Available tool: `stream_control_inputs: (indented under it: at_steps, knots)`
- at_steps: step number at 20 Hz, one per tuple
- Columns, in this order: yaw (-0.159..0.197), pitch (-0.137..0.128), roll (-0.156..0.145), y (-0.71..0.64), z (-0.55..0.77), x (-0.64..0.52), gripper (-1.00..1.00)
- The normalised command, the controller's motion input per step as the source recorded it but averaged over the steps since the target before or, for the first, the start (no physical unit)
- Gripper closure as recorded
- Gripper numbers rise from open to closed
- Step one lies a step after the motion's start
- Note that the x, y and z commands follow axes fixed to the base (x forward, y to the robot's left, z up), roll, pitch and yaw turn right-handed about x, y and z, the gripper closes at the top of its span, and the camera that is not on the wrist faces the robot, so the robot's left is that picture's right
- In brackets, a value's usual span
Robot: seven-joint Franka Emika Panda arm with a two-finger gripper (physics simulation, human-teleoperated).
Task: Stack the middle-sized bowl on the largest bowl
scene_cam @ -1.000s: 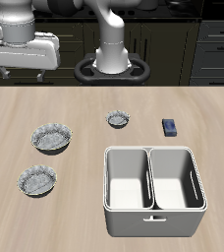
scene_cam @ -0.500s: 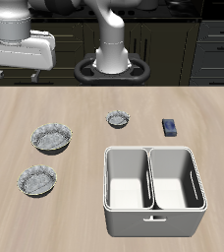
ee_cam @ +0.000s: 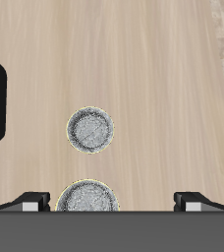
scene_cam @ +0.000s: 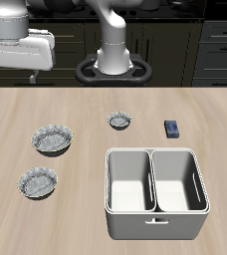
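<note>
Bowls sit apart on the desk, none stacked yet. Nearest the front edge stands the white two-compartment bin (scene_cam: pixel 155 221), off the route. The middle-sized bowl (scene_cam: pixel 38 182) lies beside it, toward a side edge, upright and free to be lifted. Just behind it, not touching, rests the largest bowl (scene_cam: pixel 52 138), mouth up to receive it. Farther back lie the tiny bowl (scene_cam: pixel 119 121) and a small dark block (scene_cam: pixel 172 128). By the back edge the gripper (ee_cam: pixel 114 201) hangs high, jaws wide apart and empty, probably ready to descend on a fluted rim.
</note>
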Motion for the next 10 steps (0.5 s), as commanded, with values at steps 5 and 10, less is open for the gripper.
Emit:
stream_control_inputs:
  at_steps: [5,10]
  knots:
    - [0.030,-0.010,0.030,0.10,0.07,0.14,-1.00]
    - [0.021,-0.009,0.015,0.10,0.02,0.08,-1.00]
